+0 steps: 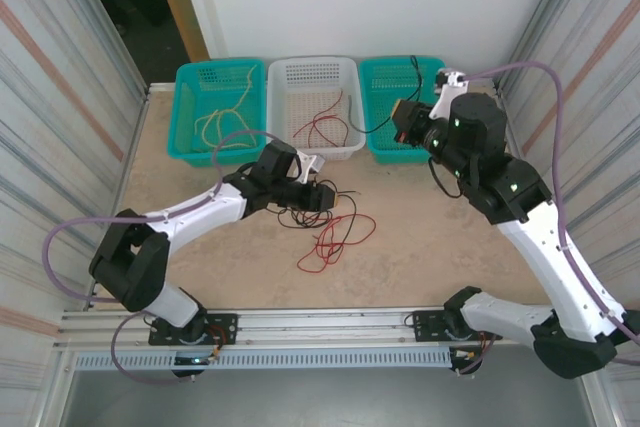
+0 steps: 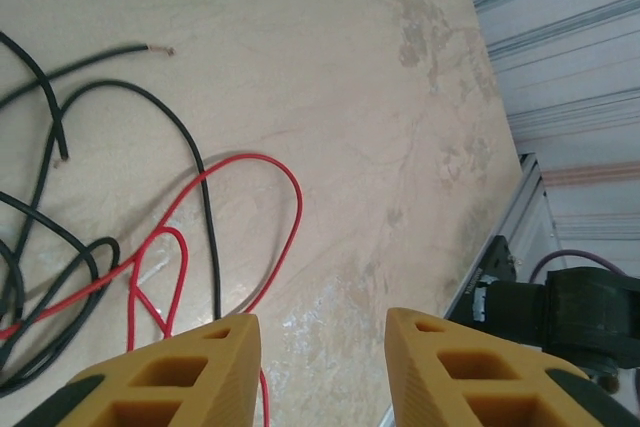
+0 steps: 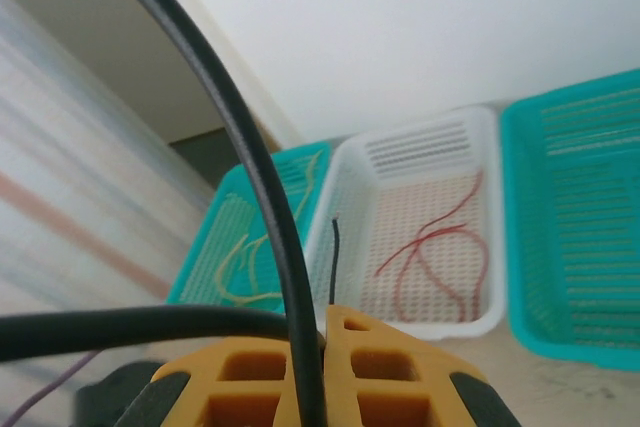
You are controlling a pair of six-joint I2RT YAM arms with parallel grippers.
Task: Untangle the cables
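While the right fingers (image 3: 390,357) pinch shut on one black cable (image 3: 265,177) at the upper right of the overhead view, the left fingers (image 2: 200,367) hang parted and empty over the desk (image 1: 430,237). The red and black tangle (image 1: 325,232) lies just beside them, at the left of the wrist view. The left arm is clearly nearer.
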